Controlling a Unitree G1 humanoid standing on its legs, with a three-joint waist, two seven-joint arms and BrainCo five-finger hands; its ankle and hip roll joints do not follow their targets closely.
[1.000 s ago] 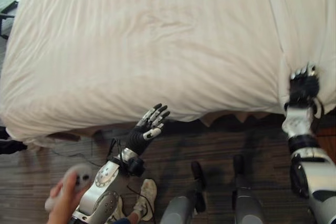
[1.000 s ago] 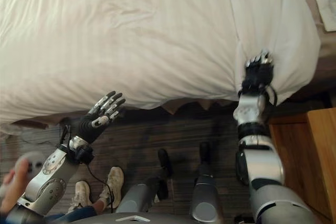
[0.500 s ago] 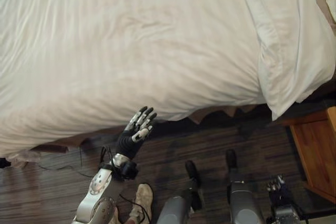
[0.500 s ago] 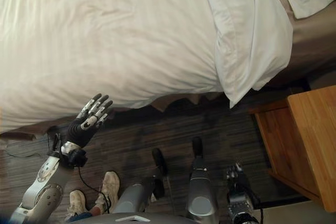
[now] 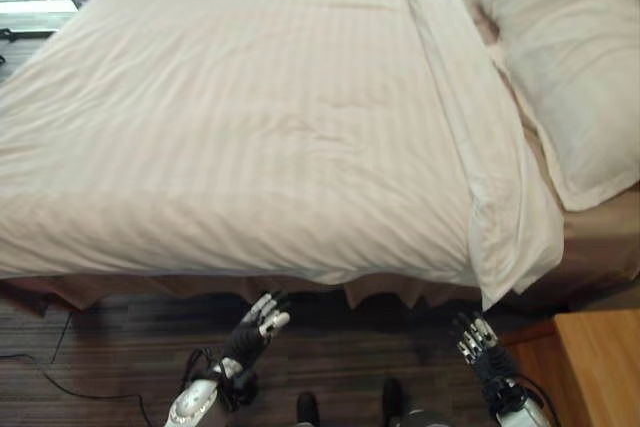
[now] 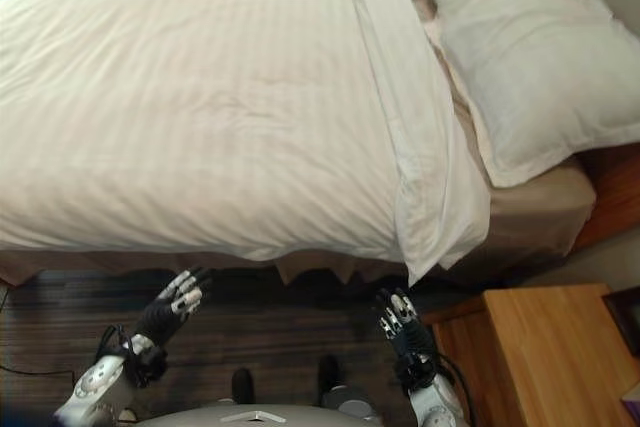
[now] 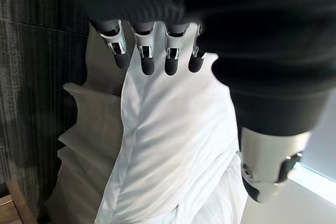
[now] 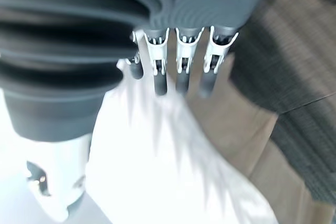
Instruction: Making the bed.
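The bed (image 5: 600, 247) fills the upper and middle part of the head views, with a white striped duvet (image 5: 240, 137) spread flat over most of it and hanging over the near edge. The folded-back top edge of the duvet runs as a band from the upper centre of the frame down to a loose corner (image 5: 500, 282) at the lower right, which droops over the bed's side. A white pillow (image 5: 560, 77) lies at the upper right on the tan sheet. A wooden nightstand (image 6: 545, 347) occupies the lower right corner, on the dark floor (image 5: 100, 347). The left hand (image 5: 258, 325) is at the lower centre-left, below the duvet's edge, fingers straight and spread, holding nothing. The right hand (image 5: 476, 339) is at the lower right, just under the drooping corner, fingers extended, holding nothing
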